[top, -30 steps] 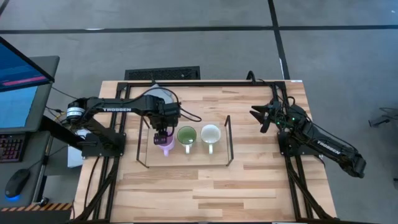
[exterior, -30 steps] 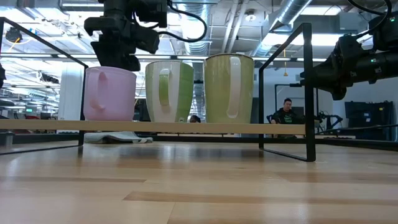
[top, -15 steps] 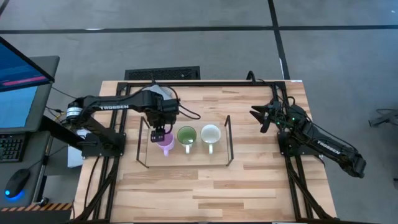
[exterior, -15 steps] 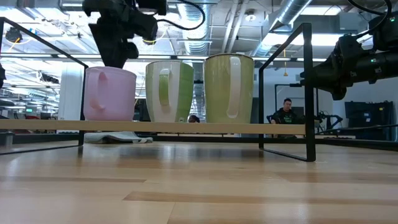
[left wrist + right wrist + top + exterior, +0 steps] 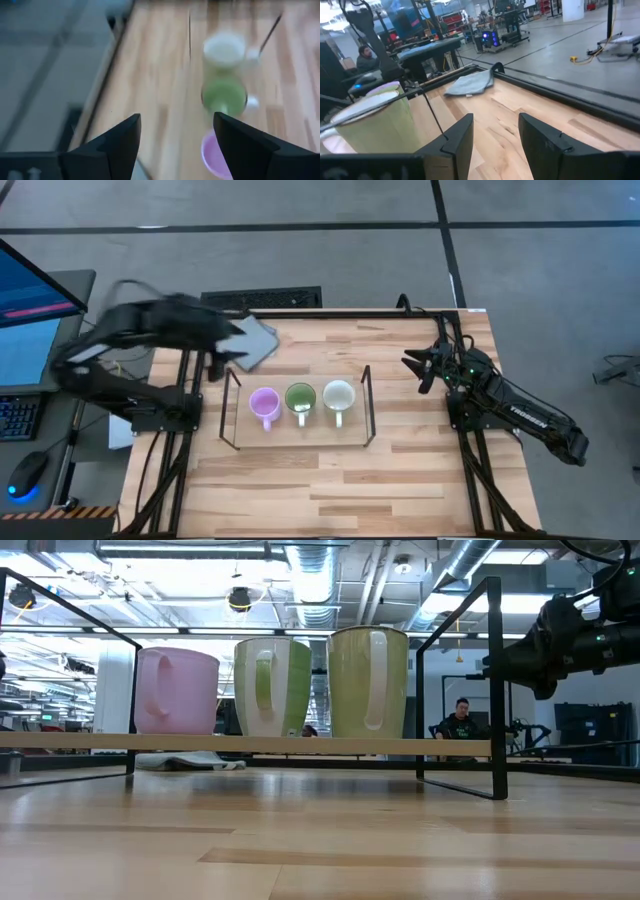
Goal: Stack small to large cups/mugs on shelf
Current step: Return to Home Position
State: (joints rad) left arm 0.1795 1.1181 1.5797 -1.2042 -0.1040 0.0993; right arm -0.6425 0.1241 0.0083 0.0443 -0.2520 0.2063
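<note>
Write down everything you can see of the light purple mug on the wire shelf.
The light purple mug is small, smooth and glossy, seemingly ceramic, with one loop handle turned towards the table's front edge. It stands upright, mouth up, with nothing showing inside. It sits on the shelf at the row's left end in the high view, beside the olive green mug but apart from it. Only the shelf touches it.

On wire shelf (image 5: pixel 369 406), 3 upright in a row: purple mug (image 5: pixel 264 403), green mug (image 5: pixel 300 398) in mid, cream mug (image 5: pixel 339 395).
</note>
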